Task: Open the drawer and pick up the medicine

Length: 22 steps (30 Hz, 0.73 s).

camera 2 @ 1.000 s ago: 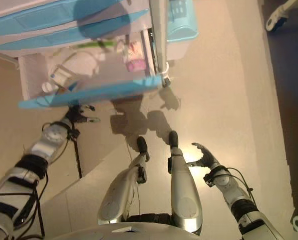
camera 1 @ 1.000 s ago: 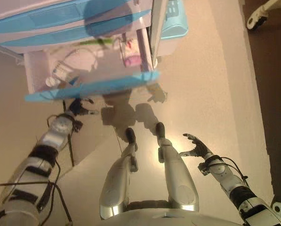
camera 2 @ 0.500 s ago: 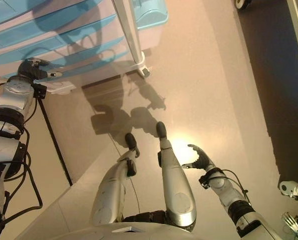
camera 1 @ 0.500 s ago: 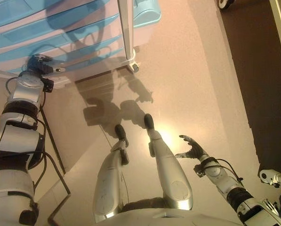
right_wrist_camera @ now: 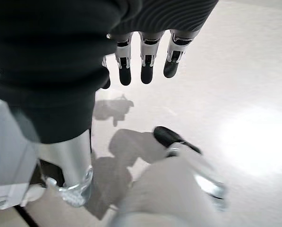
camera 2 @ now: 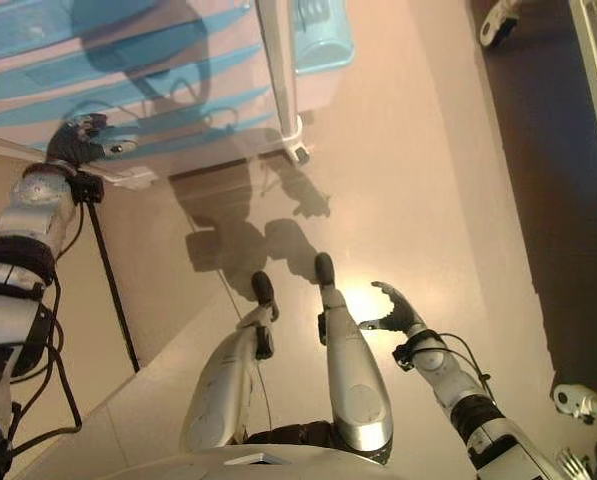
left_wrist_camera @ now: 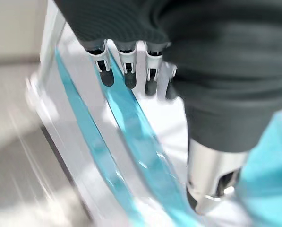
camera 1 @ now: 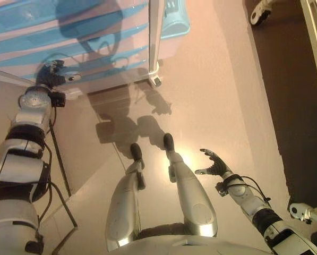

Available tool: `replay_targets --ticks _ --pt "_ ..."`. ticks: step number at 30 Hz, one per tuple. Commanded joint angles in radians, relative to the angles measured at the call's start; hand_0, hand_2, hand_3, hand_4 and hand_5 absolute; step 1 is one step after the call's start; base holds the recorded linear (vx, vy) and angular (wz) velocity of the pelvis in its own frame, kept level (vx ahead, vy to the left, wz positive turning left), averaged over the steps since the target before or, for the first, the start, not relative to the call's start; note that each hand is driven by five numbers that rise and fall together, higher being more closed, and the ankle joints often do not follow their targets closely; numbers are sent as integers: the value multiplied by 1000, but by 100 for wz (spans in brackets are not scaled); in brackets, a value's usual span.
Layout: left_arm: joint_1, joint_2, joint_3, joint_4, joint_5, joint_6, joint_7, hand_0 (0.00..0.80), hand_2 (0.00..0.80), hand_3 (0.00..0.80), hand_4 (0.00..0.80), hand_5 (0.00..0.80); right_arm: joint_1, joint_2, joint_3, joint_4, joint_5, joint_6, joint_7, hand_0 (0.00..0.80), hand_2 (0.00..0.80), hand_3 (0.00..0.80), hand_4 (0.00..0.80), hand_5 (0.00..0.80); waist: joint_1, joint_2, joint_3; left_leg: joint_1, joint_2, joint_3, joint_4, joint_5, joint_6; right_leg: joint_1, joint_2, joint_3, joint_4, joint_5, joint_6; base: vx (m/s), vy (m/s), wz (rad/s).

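A drawer cabinet [camera 1: 68, 32] with several light blue drawer fronts stands at the upper left. All its fronts look pushed in, and no medicine shows in any view. My left hand [camera 1: 51, 76] is raised against the lowest drawer fronts. In the left wrist view its fingers [left_wrist_camera: 126, 71] are straight and hold nothing, just off a blue drawer front [left_wrist_camera: 131, 137]. My right hand [camera 1: 215, 166] hangs low on the right over the floor; in the right wrist view its relaxed fingers [right_wrist_camera: 145, 66] are empty.
The cabinet's white frame post [camera 1: 155, 32] ends in a caster [camera 1: 157, 81]. A light blue bin [camera 1: 174, 18] sits behind it. A dark floor strip [camera 1: 291, 79] runs down the right, with white wheeled bases at its top [camera 1: 262, 11] and bottom [camera 1: 304, 212].
One second ago a drawer stood pulled out with items inside and my left hand below its front. Now every front looks pushed in and the hand is raised against them. The view has shifted.
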Motion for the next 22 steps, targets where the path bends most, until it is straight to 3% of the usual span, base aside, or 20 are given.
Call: replay_targets --ticks 1,7,11,15,18,22 --pt "229 -107 109 -89 -99 -115 -73 0 0 0 0 0 76 18 -58 -11 -18 -36 1 0 0 0 0 0 56 36 -121 5 -57 -28 25 -77 11 48 10 -59 25 -88 27 14 -141 20" --pt "553 -341 186 -96 -112 -158 -88 0 0 0 0 0 133 51 -127 55 -58 -59 40 0 0 0 0 0 102 46 -217 130 -59 -89 -29 -68 -7 204 1 -128 -21 -110 22 47 -80 34" --pt "705 -465 220 33 -29 -155 -95 0 0 0 0 0 165 93 -184 128 -53 -52 60 0 0 0 0 0 127 44 -296 194 -58 -109 -52 -67 -18 272 -6 -169 -45 -112 20 54 -51 39" --pt "805 -535 209 161 105 -99 -151 0 0 0 0 0 191 133 -220 211 -116 -59 85 0 0 0 0 0 150 39 -361 251 -68 -121 -72 -79 -20 331 -7 -196 -84 -103 21 64 -14 26" --pt "834 -562 189 242 108 -76 -189 0 0 0 0 0 189 148 -238 281 -128 -86 97 0 0 0 0 0 157 43 -387 290 -67 -127 -109 -77 -16 361 -3 -202 -95 -106 23 -7 6 10" --pt "831 -569 175 319 145 -98 -213 0 0 0 0 0 172 173 -240 366 -116 -111 106 0 0 0 0 0 162 43 -411 332 -59 -127 -167 -62 -17 393 5 -213 -101 -116 25 -22 -6 9"
